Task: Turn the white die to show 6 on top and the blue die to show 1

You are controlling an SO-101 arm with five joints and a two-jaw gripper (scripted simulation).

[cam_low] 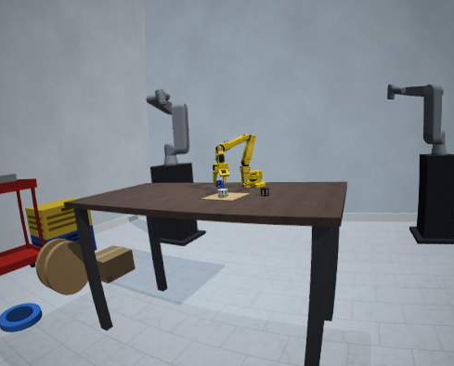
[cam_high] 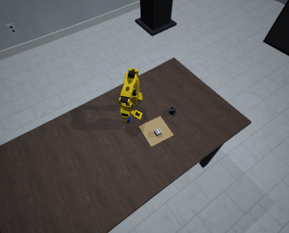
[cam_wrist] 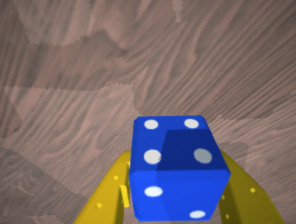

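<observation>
My gripper is shut on the blue die and holds it above the bare table, left of the tan mat. In the wrist view the die fills the space between the yellow fingers, with white pips on its visible faces. The white die lies flat on the mat with several pips up. The black die lies on the table off the mat, to its right and further back.
The dark wooden table carries the arm's base. Two grey robot arms on black pedestals stand behind the table. A red cart and boxes are on the floor at the left.
</observation>
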